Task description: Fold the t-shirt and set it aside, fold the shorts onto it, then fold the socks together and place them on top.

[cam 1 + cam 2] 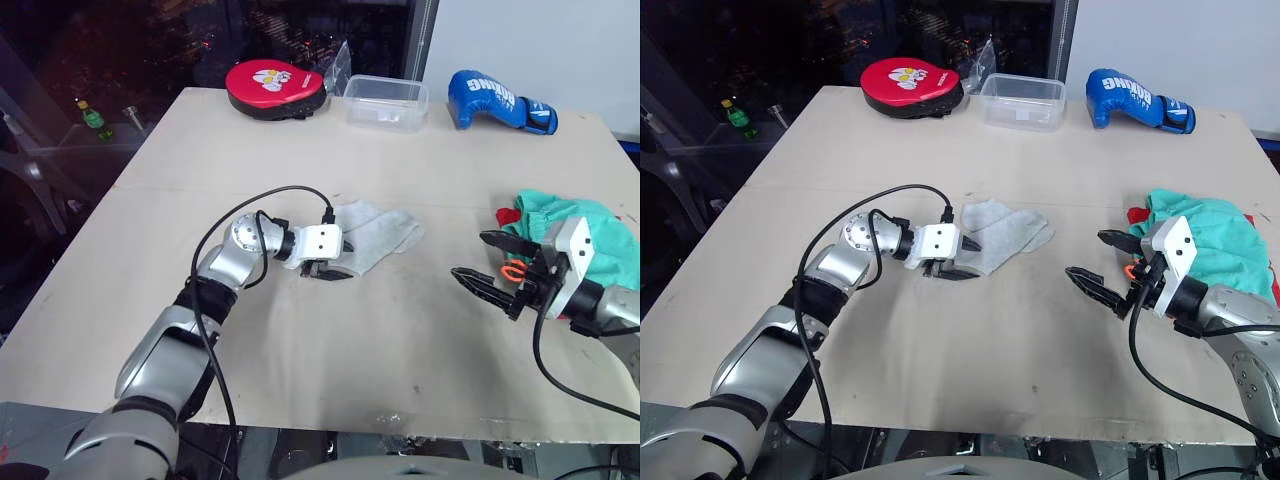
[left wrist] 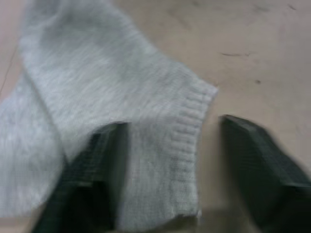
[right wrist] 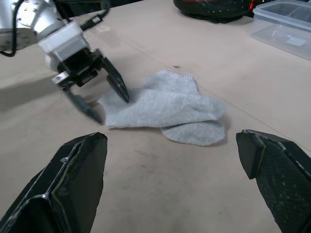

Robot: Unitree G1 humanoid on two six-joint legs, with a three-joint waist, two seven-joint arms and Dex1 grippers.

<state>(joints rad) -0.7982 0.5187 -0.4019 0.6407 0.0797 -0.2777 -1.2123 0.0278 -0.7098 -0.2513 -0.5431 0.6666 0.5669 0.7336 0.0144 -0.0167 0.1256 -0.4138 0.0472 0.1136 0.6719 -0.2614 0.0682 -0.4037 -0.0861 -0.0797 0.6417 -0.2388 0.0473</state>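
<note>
Small light grey fuzzy socks (image 1: 375, 235) lying overlapped near the middle of the pale beige worktop (image 1: 400, 330), one partly over the other. Mint green cloth shorts (image 1: 590, 240) heaped at the right edge, with a sliver of the bright red t-shirt (image 1: 508, 216) peeking from beneath.

Main risk: pinching just one layer. Left gripper (image 1: 958, 258) straddling the ribbed cuff at the socks' near end, fingers (image 2: 97, 165) spread fairly wide, one resting on the fabric, the other on bare worktop just beside the cuff edge. Closing from here likely to catch a single sock and drag it off its partner, or to skid the slippery knit across the surface instead of lifting it. Bunching rather than a clean fold also possible.

Left arm reaching forward and inward, wrist bent low, fingers angled down at the cloth. Right gripper (image 1: 492, 268) hovering above the worktop just in front of the shorts, fingers wide apart and empty, aimed towards the socks but well apart from them.
</note>
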